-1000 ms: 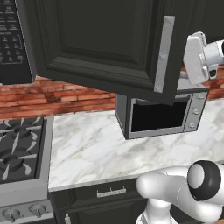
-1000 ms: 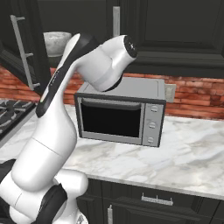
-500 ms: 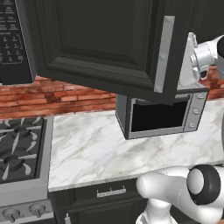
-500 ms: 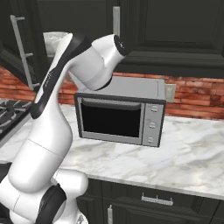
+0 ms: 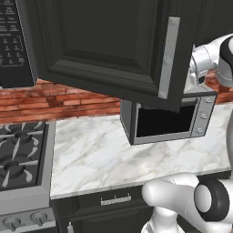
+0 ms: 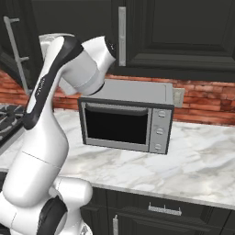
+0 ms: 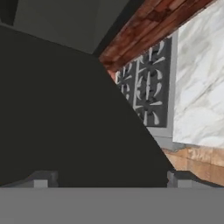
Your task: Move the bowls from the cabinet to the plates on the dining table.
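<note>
The cabinet's dark panelled door hangs swung open, its silver bar handle at the free edge. My arm's wrist reaches in behind that door, just above the grey microwave. In the hand view my gripper is open, its fingertips wide apart with nothing between them, close to a dark cabinet surface. A pale rounded shape sits in the open cabinet behind my arm; I cannot tell whether it is one of the bowls. The plates and the dining table are out of view.
A grey box microwave stands on the marble counter under the cabinet. A gas stove lies to the left, with a black over-range microwave above it. A shut cabinet door and a brick wall are at the right.
The arm has swung left toward the open cabinet, and the hand has slipped behind the door's edge. The gripper has stayed open.
</note>
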Controlling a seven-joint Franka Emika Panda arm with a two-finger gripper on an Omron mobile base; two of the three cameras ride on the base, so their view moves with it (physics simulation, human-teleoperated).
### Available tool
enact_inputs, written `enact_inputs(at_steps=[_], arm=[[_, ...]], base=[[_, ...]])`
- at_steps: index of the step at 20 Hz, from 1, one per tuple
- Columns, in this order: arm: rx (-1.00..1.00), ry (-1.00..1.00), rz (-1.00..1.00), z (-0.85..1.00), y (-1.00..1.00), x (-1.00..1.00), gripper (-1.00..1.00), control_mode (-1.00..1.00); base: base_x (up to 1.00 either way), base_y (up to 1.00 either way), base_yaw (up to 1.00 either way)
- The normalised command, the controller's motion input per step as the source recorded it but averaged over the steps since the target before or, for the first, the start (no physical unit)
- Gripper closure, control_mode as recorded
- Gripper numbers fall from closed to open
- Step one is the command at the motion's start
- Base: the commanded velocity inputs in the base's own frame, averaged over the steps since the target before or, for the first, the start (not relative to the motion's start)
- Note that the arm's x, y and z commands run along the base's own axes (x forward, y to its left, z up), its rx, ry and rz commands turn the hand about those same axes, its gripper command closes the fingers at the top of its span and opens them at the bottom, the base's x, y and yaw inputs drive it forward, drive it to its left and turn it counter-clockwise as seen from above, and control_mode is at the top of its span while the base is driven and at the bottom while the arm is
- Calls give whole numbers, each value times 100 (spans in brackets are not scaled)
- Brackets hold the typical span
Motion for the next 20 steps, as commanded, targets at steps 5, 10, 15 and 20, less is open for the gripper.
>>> enact_inputs(at_steps=[5, 10, 15, 20], arm=[[0, -3, 14, 0, 59, -56, -100, -100], [0, -4, 13, 0, 61, -57, -100, -100], [0, -5, 9, 0, 72, -42, -100, -100], [0, -9, 4, 1, 73, -30, -100, -100]], base=[[0, 0, 0], [0, 0, 0], [0, 0, 0], [0, 0, 0]])
